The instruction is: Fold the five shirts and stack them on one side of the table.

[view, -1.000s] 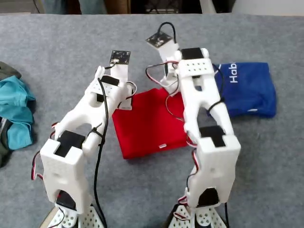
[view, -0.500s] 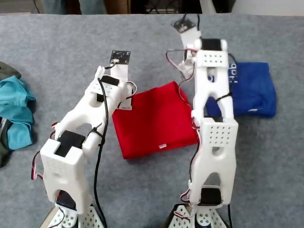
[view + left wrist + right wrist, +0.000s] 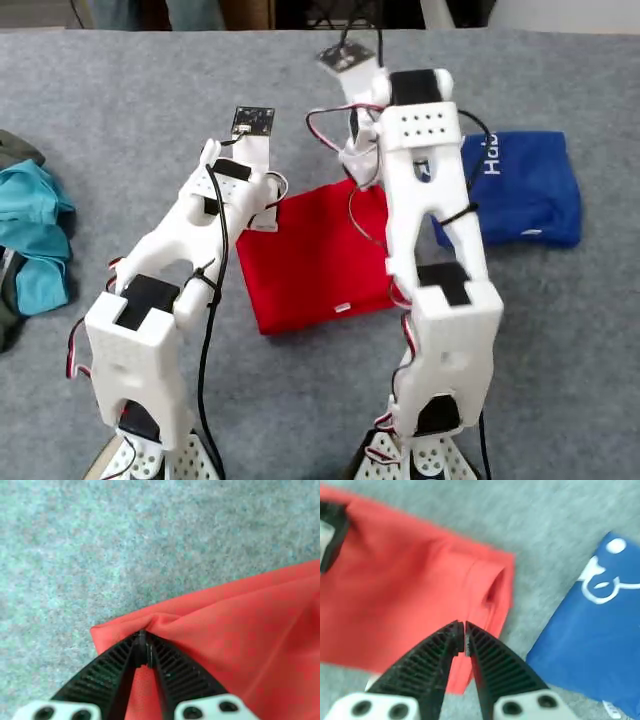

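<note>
Red shirt: folded to a rough square, flat near the middle of the desk. Corner toward the far and left edges of the desk pinched between the closed fingers of the left gripper, with a small ridge of cloth raised at the tips. Right gripper: closed, poised over the side of the same shirt that faces the right edge of the desk. No cloth visibly caught between its fingers.

Blue shirt: folded, flat, toward the right edge of the desk, just beside the red shirt and partly behind the right arm. Contact between the two not discernible.

Teal shirt: crumpled at the left edge of the desk, heaped with a dark garment. Both unfolded. Number of pieces in the heap not determinable.

Status, judged from the layout:
- Done: two shirts folded.
- Not yet done: stacking, since the folded pair lies side by side.
- Remaining: bring red and blue together at one side of the desk, then fold each piece from the heap and add it to the stack.
</note>
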